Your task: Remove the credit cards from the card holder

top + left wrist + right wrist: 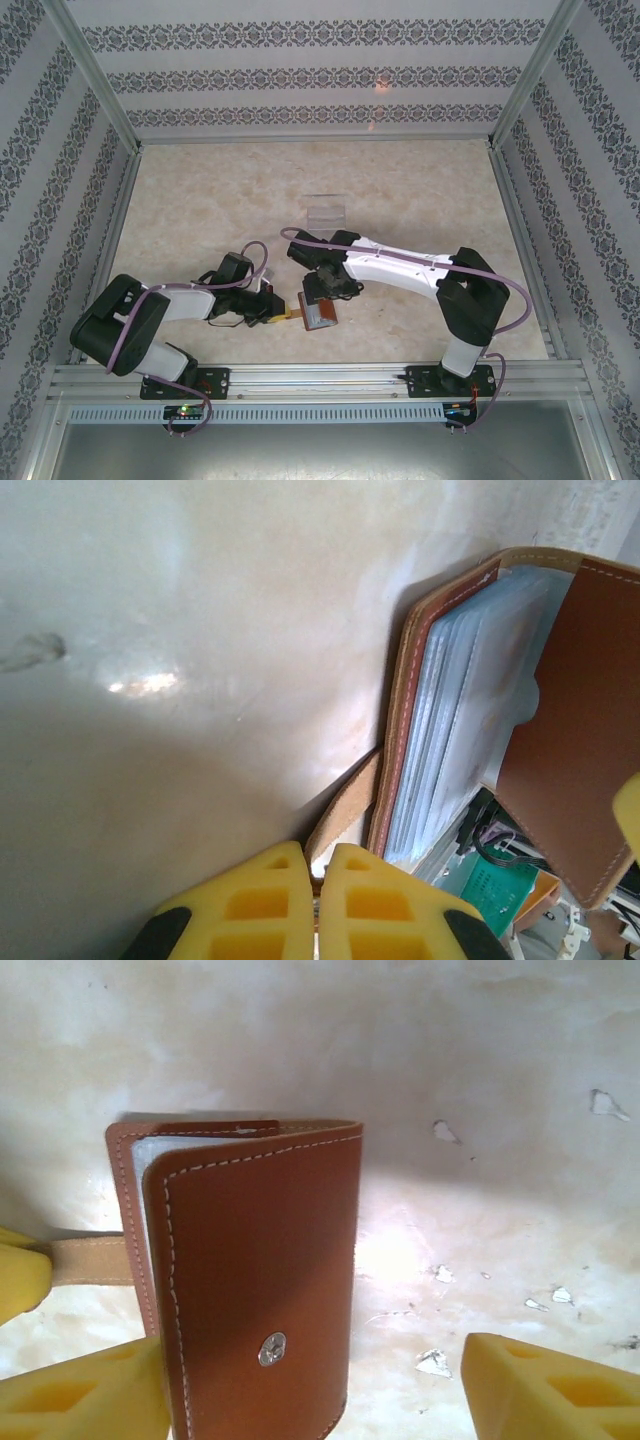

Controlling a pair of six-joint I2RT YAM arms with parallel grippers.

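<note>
There is one card holder (320,315), and it sits close to the near edge of the table (420,200), about midway between the two arm bases. There is one clear plastic box (327,210), which stands well apart from the holder, farther in toward the middle of the table. Two grippers are at the holder, one on each side.

The holder is partly open. One reddish-brown cover is lifted off a stack of pale, translucent sleeves (460,710), which show edge-on. How many credit cards are inside cannot be told, because the sleeves hide them. The outer cover carries one metal snap stud (271,1348).

The left gripper (317,868) has its yellow fingers pressed together with no gap. They pinch the end of the single tan closing tab (345,810), which runs out from the holder's edge along the table.

The right gripper (310,1365) hangs over the holder with its jaws spread fairly wide and the leather cover between them. One finger (80,1395) is right against the holder's stitched edge. The other finger stands clear of the opposite edge, with bare table showing in the gap. This gripper does not clamp anything.
</note>
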